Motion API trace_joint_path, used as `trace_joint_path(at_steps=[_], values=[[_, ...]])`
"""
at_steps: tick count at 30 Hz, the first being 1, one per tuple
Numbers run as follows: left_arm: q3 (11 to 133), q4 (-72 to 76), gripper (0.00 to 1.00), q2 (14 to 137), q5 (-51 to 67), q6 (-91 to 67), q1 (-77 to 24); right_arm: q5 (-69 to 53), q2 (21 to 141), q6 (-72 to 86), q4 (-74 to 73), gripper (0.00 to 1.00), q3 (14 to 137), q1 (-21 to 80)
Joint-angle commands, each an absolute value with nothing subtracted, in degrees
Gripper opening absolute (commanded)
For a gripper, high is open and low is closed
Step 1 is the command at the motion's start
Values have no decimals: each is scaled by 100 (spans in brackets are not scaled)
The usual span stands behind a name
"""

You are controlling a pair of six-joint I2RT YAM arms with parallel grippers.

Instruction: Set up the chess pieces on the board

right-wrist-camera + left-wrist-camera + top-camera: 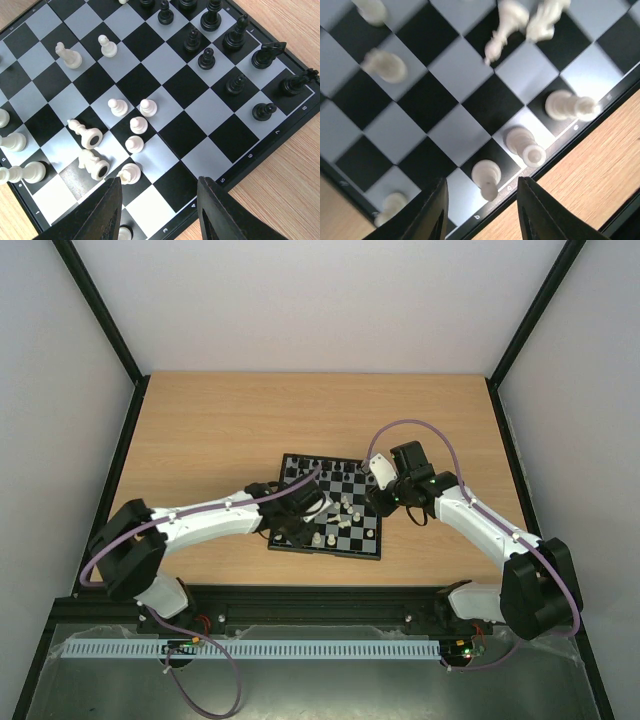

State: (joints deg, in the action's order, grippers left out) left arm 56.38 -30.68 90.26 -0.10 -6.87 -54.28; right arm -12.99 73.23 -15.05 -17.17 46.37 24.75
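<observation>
My left gripper [481,187] is partly open and empty, with a white piece [486,177] upright on the board [445,135] between its fingers. My right gripper [159,180] hovers open, holding nothing.

The left arm [205,522] stretches low from its base and bends inward; the right arm [480,525] mirrors it, elbow raised. Their wrists are well apart. The left tool [305,512] points down, dark fingers [434,212] parted. The right tool [378,495] also tilts down, its fingers [212,207] parted too.
</observation>
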Motion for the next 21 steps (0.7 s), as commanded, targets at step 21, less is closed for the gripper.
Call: trace_joint_path(at_steps=[21], values=[[7386, -2827, 36, 10113, -495, -1615, -4008, -1687, 7352, -1460, -1801, 42, 4592, 2462]])
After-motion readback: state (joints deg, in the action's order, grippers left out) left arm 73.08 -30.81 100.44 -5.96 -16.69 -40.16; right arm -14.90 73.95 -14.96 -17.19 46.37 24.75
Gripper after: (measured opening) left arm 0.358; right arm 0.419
